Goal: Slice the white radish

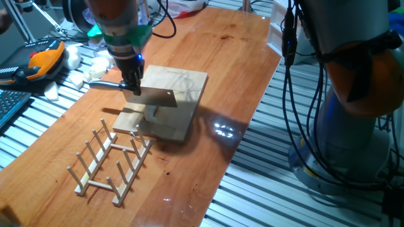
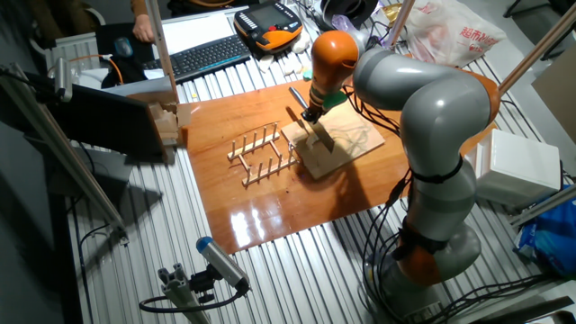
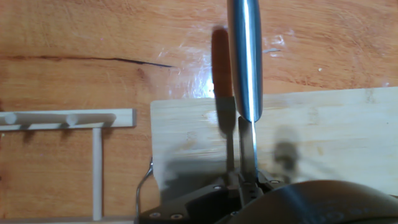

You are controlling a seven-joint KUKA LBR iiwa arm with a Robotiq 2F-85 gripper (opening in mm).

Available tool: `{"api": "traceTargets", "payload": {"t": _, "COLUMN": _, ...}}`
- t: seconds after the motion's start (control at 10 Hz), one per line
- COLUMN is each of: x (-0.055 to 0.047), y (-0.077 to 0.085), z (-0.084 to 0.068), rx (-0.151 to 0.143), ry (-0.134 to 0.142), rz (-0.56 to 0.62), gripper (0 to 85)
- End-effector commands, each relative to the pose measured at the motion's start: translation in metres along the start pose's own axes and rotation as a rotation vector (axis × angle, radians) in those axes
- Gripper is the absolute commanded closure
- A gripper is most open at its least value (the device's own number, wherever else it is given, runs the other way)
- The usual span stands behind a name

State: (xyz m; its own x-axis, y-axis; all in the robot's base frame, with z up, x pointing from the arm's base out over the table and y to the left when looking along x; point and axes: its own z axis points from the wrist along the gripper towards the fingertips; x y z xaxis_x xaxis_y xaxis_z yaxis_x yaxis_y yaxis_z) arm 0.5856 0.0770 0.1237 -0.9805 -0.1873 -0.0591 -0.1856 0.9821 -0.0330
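My gripper (image 1: 134, 88) is shut on a knife and holds it just above the wooden cutting board (image 1: 186, 85). The flat steel blade (image 1: 158, 96) points right over the board's near half, while the handle (image 1: 104, 84) sticks out to the left. In the other fixed view the gripper (image 2: 310, 115) hangs over the board (image 2: 351, 144). The hand view looks down on the shiny handle (image 3: 245, 56), the blade edge-on (image 3: 249, 149) and the bare board (image 3: 336, 130). The white radish does not show in any view; it is hidden or out of view.
A wooden dish rack (image 1: 113, 161) lies in front of the board, close to its near edge. A pile of white chunks (image 1: 82, 63) sits at the table's back left beside an orange teach pendant (image 1: 41, 63). Cables and the arm's base stand on the right.
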Motion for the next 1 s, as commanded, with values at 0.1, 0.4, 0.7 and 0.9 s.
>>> {"api": "traceTargets", "payload": {"t": 0.1, "x": 0.001, "y": -0.001, "z": 0.002, "rx": -0.002, "ry": -0.004, "rz": -0.002, "gripper": 85.0}}
{"api": "traceTargets", "payload": {"t": 0.4, "x": 0.003, "y": 0.003, "z": 0.012, "rx": -0.009, "ry": -0.018, "rz": 0.005, "gripper": 85.0}}
{"api": "traceTargets", "payload": {"t": 0.7, "x": 0.004, "y": 0.005, "z": 0.026, "rx": -0.017, "ry": -0.041, "rz": 0.006, "gripper": 85.0}}
{"api": "traceTargets", "payload": {"t": 0.9, "x": 0.005, "y": 0.006, "z": 0.029, "rx": -0.019, "ry": -0.048, "rz": 0.006, "gripper": 85.0}}
